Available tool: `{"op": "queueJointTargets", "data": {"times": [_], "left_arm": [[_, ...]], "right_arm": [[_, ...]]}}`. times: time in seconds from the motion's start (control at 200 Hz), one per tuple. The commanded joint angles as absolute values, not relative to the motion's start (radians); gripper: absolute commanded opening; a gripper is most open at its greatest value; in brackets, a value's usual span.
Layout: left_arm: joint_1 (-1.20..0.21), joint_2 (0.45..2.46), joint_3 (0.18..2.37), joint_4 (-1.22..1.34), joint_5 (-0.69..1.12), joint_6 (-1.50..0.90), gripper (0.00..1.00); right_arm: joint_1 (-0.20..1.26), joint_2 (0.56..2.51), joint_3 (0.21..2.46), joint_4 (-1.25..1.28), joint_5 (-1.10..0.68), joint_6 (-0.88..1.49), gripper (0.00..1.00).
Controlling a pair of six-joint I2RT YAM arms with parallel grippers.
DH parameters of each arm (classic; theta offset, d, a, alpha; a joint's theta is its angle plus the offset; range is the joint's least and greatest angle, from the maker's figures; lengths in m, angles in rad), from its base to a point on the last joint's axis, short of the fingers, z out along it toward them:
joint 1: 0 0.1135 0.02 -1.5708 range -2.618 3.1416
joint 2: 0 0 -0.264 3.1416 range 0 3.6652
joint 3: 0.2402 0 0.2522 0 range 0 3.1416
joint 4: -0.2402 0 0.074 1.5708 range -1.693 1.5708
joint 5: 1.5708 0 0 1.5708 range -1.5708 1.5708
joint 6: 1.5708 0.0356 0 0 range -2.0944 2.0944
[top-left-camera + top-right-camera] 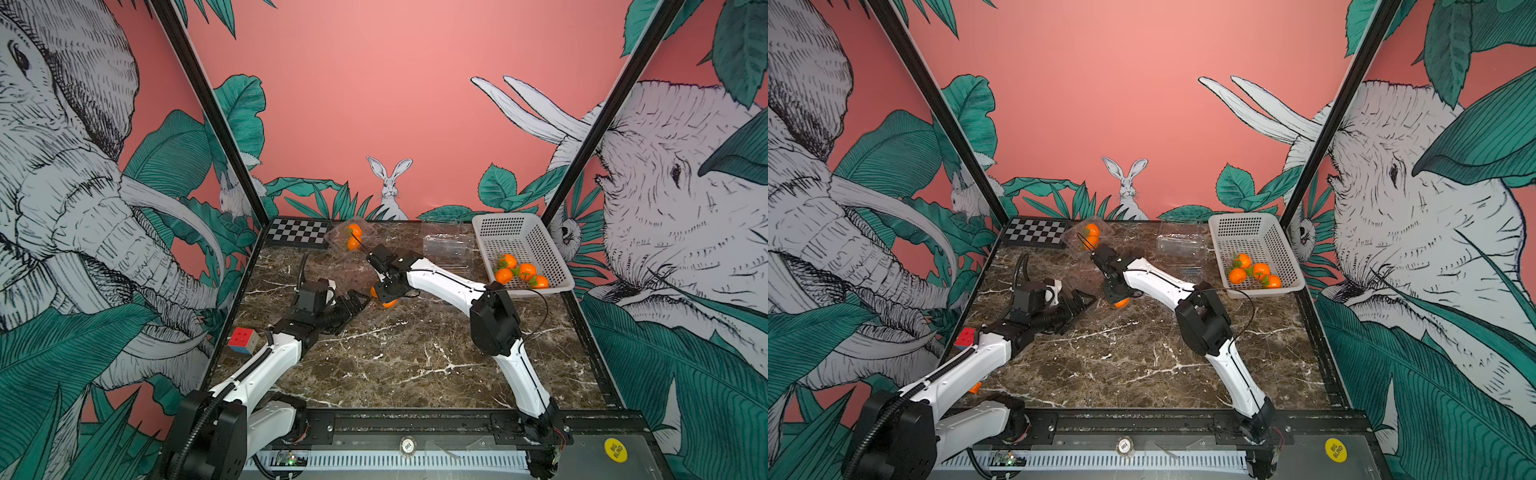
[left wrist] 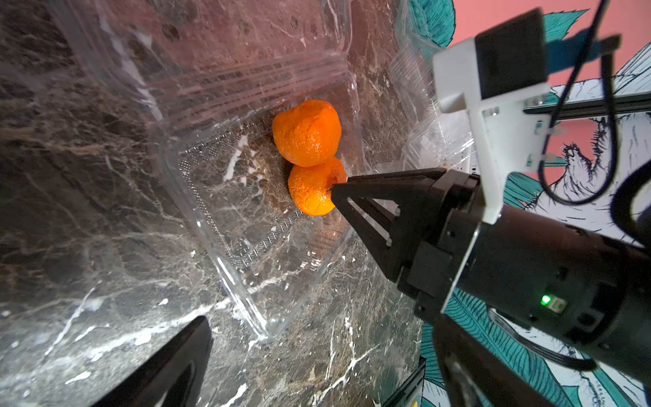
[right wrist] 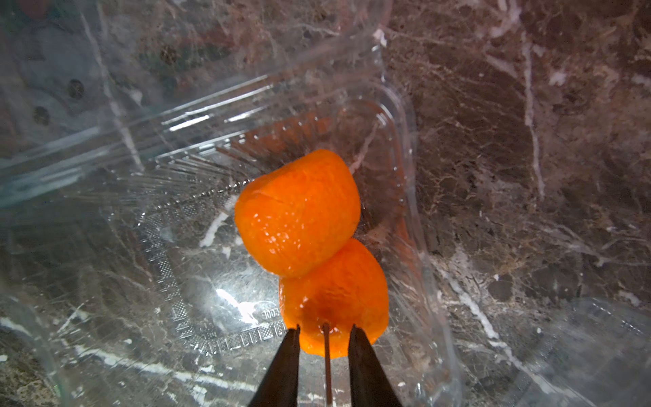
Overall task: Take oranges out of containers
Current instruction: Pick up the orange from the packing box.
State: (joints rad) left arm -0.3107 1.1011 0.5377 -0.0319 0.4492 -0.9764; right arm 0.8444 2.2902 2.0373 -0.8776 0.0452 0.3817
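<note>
The left arm (image 1: 274, 365) is stretched low toward the open container (image 2: 232, 282). The left hand (image 1: 358, 300) has its jaws spread wide, holds nothing, and sits just beside one corner of the container. The right arm (image 1: 440, 282) has its elbow raised, with the forearm sloping down to the container and the wrist pitched downward. The right hand (image 3: 324, 331) has its tips inside the container. Its fingers (image 3: 285, 363) stand narrowly apart with a visible gap. They grip nothing.
</note>
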Motion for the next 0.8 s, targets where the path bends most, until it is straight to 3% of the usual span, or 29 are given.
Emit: {"op": "queueJointTargets", "data": {"times": [0.0,0.285,0.795], "left_arm": [[-0.306,1.099,0.531,-0.021,0.454,-0.981,0.99],[-0.306,1.1,0.527,-0.022,0.457,-0.979,0.99],[-0.307,1.062,0.482,-0.028,0.434,-0.995,0.99]], "right_arm": [[0.847,2.278,2.061,-0.885,0.054,0.385,0.22],[0.847,2.303,2.083,-0.906,0.049,0.388,0.07],[0.847,2.301,2.046,-0.887,0.037,0.382,0.0]]}}
